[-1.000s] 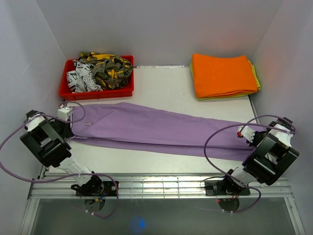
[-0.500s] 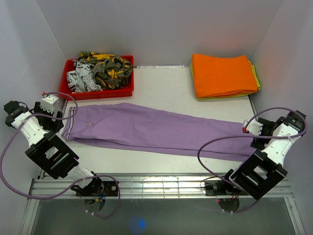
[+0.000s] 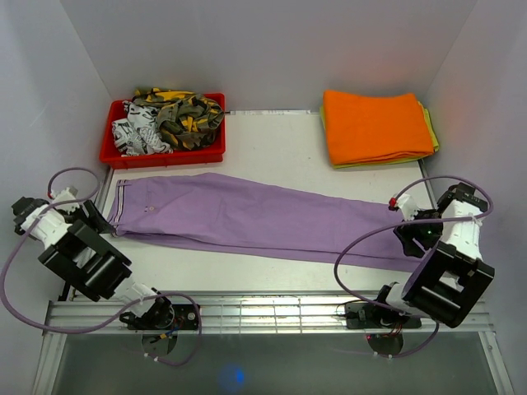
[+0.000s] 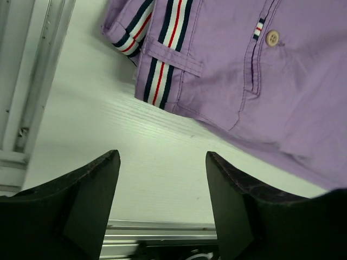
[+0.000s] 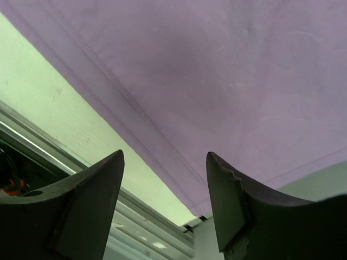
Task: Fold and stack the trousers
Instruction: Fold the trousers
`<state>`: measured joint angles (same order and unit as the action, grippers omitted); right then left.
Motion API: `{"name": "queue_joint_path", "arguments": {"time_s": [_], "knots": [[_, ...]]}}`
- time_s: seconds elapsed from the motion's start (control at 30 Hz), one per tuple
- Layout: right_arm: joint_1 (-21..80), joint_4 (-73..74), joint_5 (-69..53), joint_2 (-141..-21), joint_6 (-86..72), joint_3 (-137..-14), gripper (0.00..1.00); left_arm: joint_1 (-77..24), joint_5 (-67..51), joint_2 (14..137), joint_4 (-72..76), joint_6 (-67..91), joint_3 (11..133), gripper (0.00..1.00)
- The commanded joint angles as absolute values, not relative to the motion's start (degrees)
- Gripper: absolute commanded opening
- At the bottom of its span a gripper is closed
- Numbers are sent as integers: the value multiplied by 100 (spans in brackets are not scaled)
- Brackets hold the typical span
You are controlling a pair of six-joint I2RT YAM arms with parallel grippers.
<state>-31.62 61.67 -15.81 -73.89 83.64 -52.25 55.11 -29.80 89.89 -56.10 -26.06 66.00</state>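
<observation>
The lilac trousers (image 3: 263, 218) lie flat and stretched across the table, with the striped waistband (image 3: 119, 206) to the left and the leg ends to the right. My left gripper (image 3: 89, 217) hovers open just off the waistband's near corner. In the left wrist view the gripper (image 4: 162, 157) is over bare table, with the waistband (image 4: 162, 59) and a button (image 4: 272, 38) ahead of it. My right gripper (image 3: 409, 230) is open above the leg ends. In the right wrist view the gripper (image 5: 165, 157) has the near hem of the trousers (image 5: 217, 81) under it. Neither gripper holds anything.
A red bin (image 3: 160, 158) with camouflage and black-and-white garments stands at the back left. Folded orange cloths (image 3: 375, 123) lie on yellow-green ones at the back right. A metal rail (image 3: 263, 309) runs along the table's near edge. White walls close in both sides.
Both grippers opened and let go of the trouser ends, swung outward, then came back in beside the ends. The trousers now lie flat and have not shifted.
</observation>
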Motion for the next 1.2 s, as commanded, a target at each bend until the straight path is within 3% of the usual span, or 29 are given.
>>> {"name": "queue_joint_path", "arguments": {"time_s": [0.0, 0.13, 0.37, 0.8, 0.93, 1.17], "knots": [[-3076, 5556, -1749, -7523, 6866, -5133, 67, 5467, -2752, 8228, -4967, -828, 6120, 74], [-3076, 5248, -1749, -7664, 6171, -5028, 66, 5467, -2576, 8086, -4572, 25, 5661, 69], [-3050, 4826, -1459, -7928, 5748, -4650, 66, 5467, -2795, 8191, -4044, 1282, 5177, 69], [-3032, 4122, -976, -8042, 5660, -4096, 79, 5467, -2927, 8192, -2655, 2276, 4298, 66], [-3032, 3982, -826, -8095, 5713, -3982, 80, 5467, -2918, 7998, -2295, 2408, 4237, 54], [-3032, 3867, -800, -8183, 5713, -3911, 80, 5467, -2971, 8094, -1969, 2733, 4280, 46]]}}
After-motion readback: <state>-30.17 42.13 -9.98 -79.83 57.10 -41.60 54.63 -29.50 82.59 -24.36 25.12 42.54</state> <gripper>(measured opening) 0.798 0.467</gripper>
